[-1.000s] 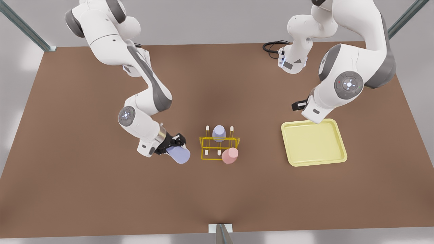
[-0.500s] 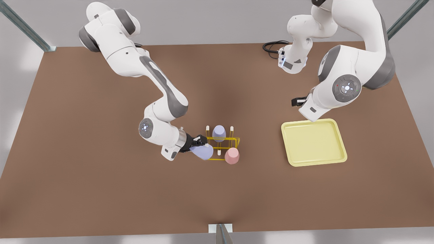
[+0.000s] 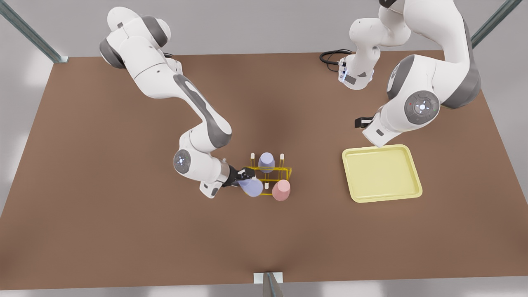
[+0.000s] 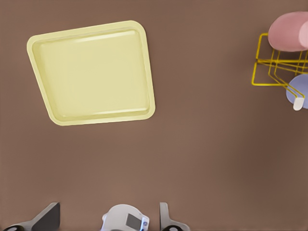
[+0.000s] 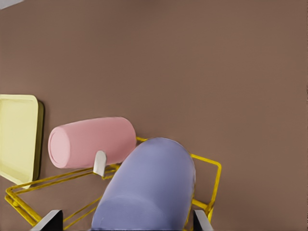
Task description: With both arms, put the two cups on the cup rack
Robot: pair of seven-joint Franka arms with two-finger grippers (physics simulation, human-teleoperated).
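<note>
The right gripper (image 3: 243, 175), on the arm at the front view's left, is clamped on a lavender cup (image 3: 251, 187) and holds it tilted over the rack (image 3: 284, 170) at the rack's 8 o'clock corner. The pink cup (image 3: 281, 189) already sits on a peg at 5 o'clock, and a second lavender cup (image 3: 266, 161) sits at 12 o'clock. In the right wrist view the held cup lies just beside the pink one, with a white-tipped peg (image 5: 99, 163) between them. Whether its mouth has reached a peg cannot be told. To do this step well, the cup's open end should be lined up along its peg and slid on gently, keeping clear of the pink cup so it is not knocked off. The light wire frame would likely shift under a sideways push. The fingers should let go only once the peg carries the cup, then back out along the same line. The left gripper (image 4: 109, 207) waits with fingers spread and empty, above the table near the tray (image 3: 381, 173), which lies at the rack's 3 o'clock.
</note>
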